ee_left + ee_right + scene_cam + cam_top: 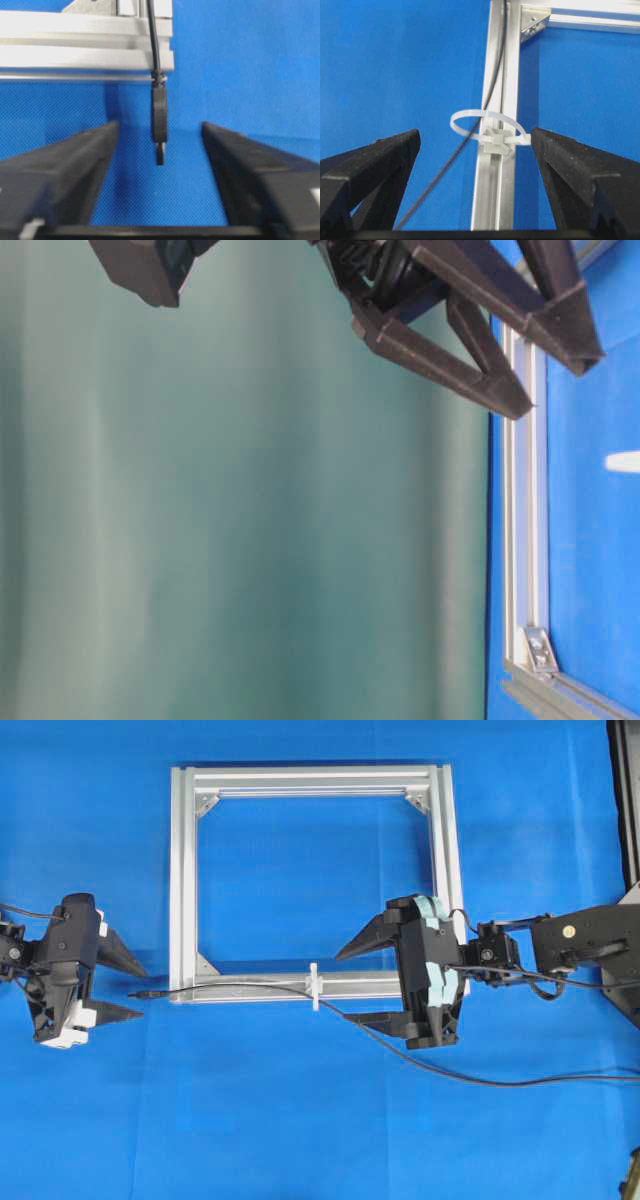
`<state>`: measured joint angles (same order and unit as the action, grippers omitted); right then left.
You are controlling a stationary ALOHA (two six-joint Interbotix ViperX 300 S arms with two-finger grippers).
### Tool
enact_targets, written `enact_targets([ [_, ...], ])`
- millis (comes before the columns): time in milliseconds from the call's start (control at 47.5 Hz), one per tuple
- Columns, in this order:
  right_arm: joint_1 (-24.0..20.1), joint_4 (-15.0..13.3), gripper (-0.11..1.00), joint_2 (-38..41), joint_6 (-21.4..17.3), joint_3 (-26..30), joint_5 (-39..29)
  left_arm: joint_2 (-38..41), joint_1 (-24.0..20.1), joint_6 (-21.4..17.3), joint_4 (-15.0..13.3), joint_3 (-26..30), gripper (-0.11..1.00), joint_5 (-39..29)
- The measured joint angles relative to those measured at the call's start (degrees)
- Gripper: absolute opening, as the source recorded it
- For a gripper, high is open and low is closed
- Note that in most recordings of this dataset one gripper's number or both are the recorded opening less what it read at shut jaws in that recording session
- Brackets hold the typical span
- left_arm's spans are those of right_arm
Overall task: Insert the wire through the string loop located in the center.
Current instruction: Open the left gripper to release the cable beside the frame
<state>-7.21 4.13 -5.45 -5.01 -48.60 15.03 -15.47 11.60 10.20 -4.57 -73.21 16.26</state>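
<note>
Blue cloth covers the counter [300,1120]; a square silver frame [182,880] lies flat on it. The table-level view shows mostly a green-grey backdrop and adds little.

Wire [240,988]: runs along the frame's near rail, passes through the string loop [314,986] mounted mid-rail, then trails off across the cloth to the right edge of the overhead view. In the right wrist view the wire [492,95] does appear to go under the white arch of the loop [487,125], so by these pictures the threading looks largely done. The plug tip [140,992] sticks out just past the frame's left corner.

Left gripper [120,988]: spread wide, holding nothing. The left wrist view shows the plug [159,122] hanging between the two fingers, touching neither, pointing straight toward the gripper. The wire's long axis runs along the rail, in line with the left gripper's approach. This arm is clearly the nearer one to the plug.

Right gripper [350,985]: also spread wide, empty, straddling the rail just right of the loop; the wire passes between its fingers without visible contact.

Judgement: the next move would be the left gripper opening a little wider and leaving the plug lying, as the wire is already through. The plug is narrow.

No brands, labels or legible writing anywhere.
</note>
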Motion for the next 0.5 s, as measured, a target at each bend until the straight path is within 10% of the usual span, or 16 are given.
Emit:
enact_targets([
  [105,0.00,0.00,0.90,0.00,0.00,-0.09,0.00,-0.18,-0.09,0.00,0.00,-0.09,0.91,0.00],
  [505,-0.09,0.00,0.90,0.00,0.00,0.18,-1.05,-2.29,0.00,0.09,-0.09,0.53,0.90,-1.32],
])
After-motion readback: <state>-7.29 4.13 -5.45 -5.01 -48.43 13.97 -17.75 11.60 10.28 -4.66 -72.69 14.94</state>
